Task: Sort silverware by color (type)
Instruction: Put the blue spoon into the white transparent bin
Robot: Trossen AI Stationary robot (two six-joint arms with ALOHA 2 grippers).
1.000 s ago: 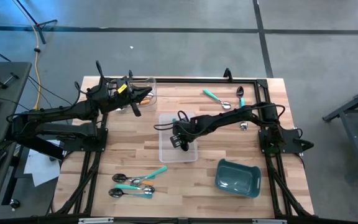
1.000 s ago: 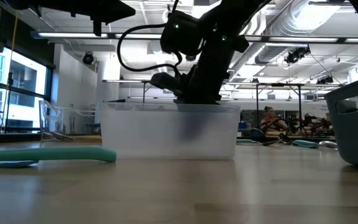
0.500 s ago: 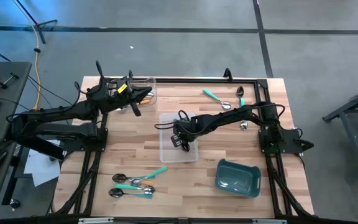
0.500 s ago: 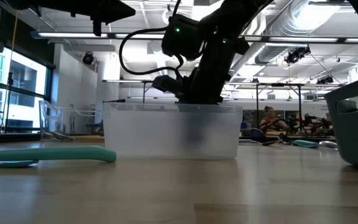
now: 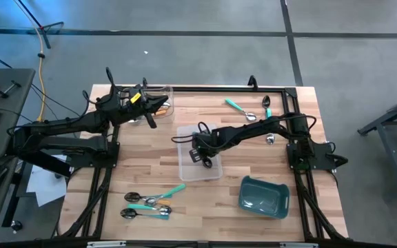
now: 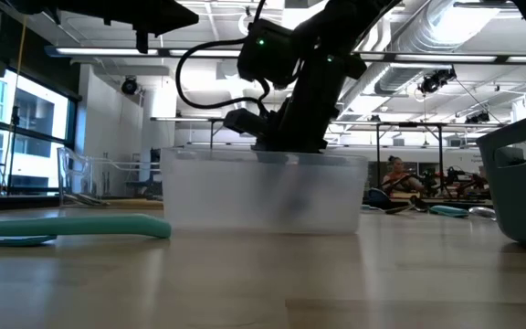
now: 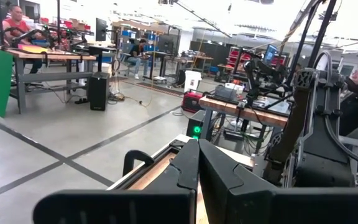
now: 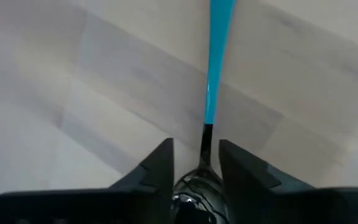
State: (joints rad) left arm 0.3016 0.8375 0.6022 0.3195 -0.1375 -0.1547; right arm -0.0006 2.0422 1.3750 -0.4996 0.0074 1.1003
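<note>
The right gripper (image 5: 202, 156) reaches down into the clear centre tray (image 5: 183, 132) and is opening around a teal-blue spoon (image 8: 218, 68). The spoon's handle runs away from the fingers over the tray floor. In the low view the right arm stands above the tray wall (image 6: 263, 196), and the frosted wall blurs what is inside. The left gripper (image 5: 158, 105) waits, shut (image 7: 199, 155), at the far-left clear tray (image 5: 165, 91), which holds orange pieces. Loose spoons lie near-left (image 5: 149, 201) and far-right (image 5: 243, 110). My right gripper is open around the teal-blue spoon at its metal end, where the bowl (image 8: 194, 186) meets the dark neck (image 8: 207, 138), between the two fingers (image 8: 163, 158). It comes from above, pointing down. The handle sticks out ahead, along the line of the fingers. Whether the spoon rests on the tray floor does not show.
A teal bin (image 5: 262, 196) stands near-right, its wall (image 6: 519, 183) at the low view's right edge. A teal handle (image 6: 71, 226) lies on the table left of the tray there. Two more spoons (image 5: 268, 103) lie by the right arm. Bare wood shows between the tray and the near-left spoons.
The centre clear tray has slid a little along the table, toward the right and near edges, with the right gripper inside it keeping still. The left arm has kept still.
</note>
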